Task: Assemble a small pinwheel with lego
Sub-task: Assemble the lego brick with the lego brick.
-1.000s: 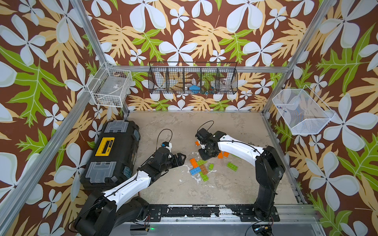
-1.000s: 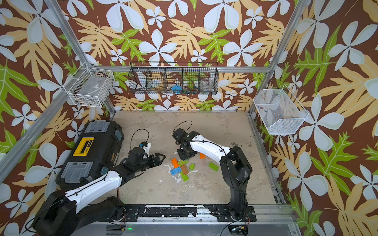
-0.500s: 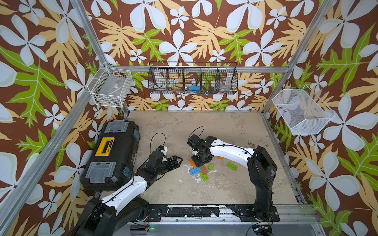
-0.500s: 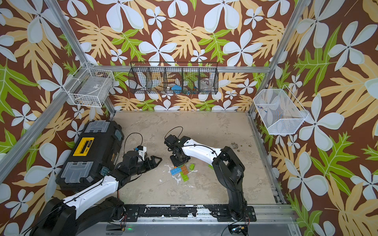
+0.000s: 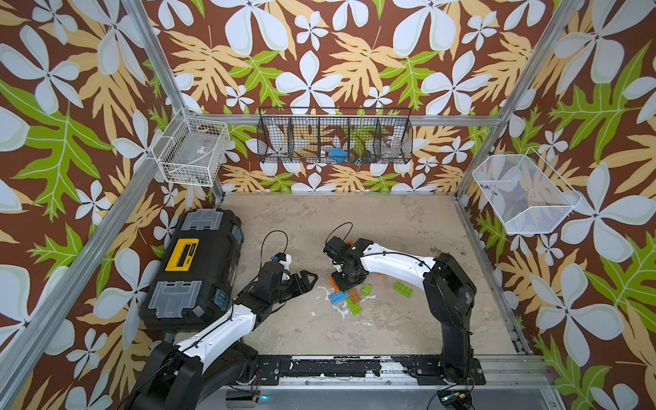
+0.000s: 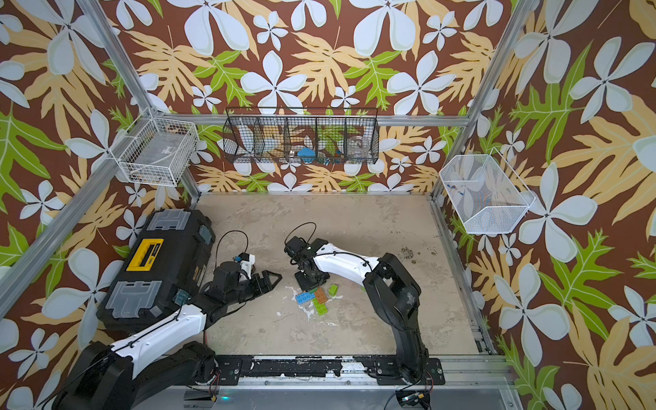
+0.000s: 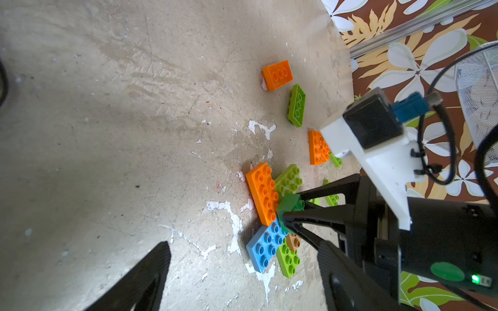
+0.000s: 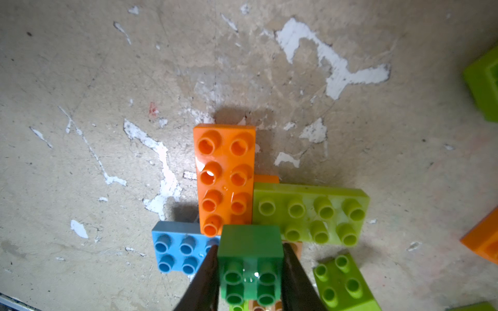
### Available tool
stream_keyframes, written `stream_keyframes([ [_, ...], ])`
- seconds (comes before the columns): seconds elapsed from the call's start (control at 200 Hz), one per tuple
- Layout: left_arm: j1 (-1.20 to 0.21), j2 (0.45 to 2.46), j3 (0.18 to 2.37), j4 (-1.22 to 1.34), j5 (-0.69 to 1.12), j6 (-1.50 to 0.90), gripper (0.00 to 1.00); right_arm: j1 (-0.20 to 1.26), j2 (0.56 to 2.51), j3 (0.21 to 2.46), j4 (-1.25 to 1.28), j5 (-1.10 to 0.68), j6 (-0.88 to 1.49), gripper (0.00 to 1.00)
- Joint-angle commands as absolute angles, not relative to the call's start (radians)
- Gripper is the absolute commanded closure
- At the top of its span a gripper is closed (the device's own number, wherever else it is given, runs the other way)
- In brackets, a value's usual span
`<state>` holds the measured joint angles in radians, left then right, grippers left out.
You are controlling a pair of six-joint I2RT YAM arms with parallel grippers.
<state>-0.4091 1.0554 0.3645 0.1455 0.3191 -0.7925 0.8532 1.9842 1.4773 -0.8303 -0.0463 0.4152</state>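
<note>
My right gripper [image 8: 250, 249] is shut on a dark green square brick [image 8: 250, 258], also seen in the left wrist view [image 7: 289, 206]. It holds the brick over the middle of a flat lego cluster on the floor. The cluster is an orange plate [image 8: 225, 177], a lime plate [image 8: 310, 212], a blue plate [image 8: 177, 250], a brown brick [image 7: 293, 242] and a second lime plate [image 7: 288, 258]. Whether the green brick touches them is hidden. In both top views the right gripper [image 5: 346, 282] [image 6: 310, 280] covers part of the cluster [image 5: 349, 298]. My left gripper [image 5: 307, 280] [image 7: 244, 250] stands open and empty just left of it.
Loose bricks lie right of the cluster: an orange one [image 7: 277, 75], a lime one [image 7: 296, 105], another orange plate [image 7: 318, 148] and a lime plate [image 5: 403, 289]. A black toolbox [image 5: 195, 269] fills the left side. Wire baskets [image 5: 335, 140] hang on the walls.
The right gripper has moved back and left with the dark green brick, down over the cluster's middle. The left gripper drew back a little, then stayed there, still open.
</note>
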Motion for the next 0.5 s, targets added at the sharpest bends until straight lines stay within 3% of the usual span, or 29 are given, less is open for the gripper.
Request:
stream_keyframes([
  [0.0, -0.407, 1.055, 0.367, 0.169, 0.321, -0.798, 0.12, 0.854, 2.0, 1.459, -0.837, -0.02, 0.424, 0.86],
  [0.495, -0.407, 1.069, 0.371, 0.181, 0.33, -0.799, 0.12, 0.876, 2.036, 1.365, -0.8, -0.014, 0.441, 0.88],
])
